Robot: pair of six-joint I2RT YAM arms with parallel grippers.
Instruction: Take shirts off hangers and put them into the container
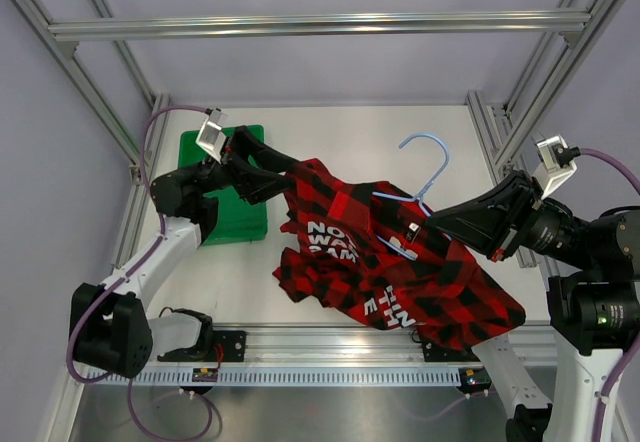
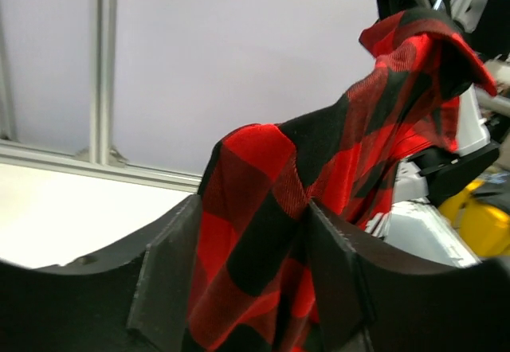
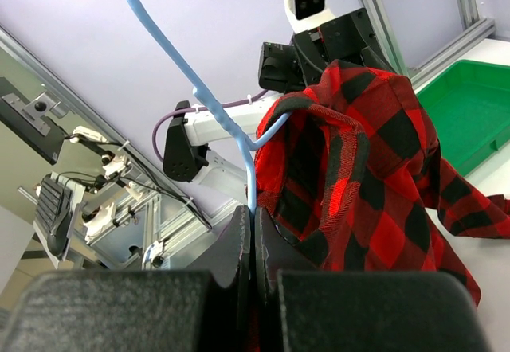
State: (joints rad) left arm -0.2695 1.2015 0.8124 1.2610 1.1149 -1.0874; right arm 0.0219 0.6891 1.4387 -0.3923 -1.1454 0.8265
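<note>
The shirt (image 1: 400,262) hangs in the air between the two arms, above the middle and right of the table (image 1: 330,132), its lower folds drooping toward the near rail. Much of it is bunched, so the white lettering shows only in broken pieces and cannot be read whole. The hanger (image 3: 251,173) is still threaded through it: the hook and one sloping side stick out above the collar, and most of the rest of the wire is buried in the cloth. In the right wrist view the hook's top is cut off by the upper edge.

The right gripper (image 3: 253,215) is pinched closed on the thin blue wire just below the neck bend. The left gripper (image 2: 253,217) stands part-way closed with a thick fold of cloth filling the gap and touching both fingers (image 2: 171,280); how firmly it presses is hard to judge, and the fold runs off the bottom of that view.

The green tray (image 1: 235,222) lies at the table's left side, apart from the shirt, with the left arm crossing over its right half. Aluminium frame rails (image 1: 320,25) ring the table.

The shirt is red-and-black plaid, soft and crumpled, one edge pulled up toward the left gripper
</note>
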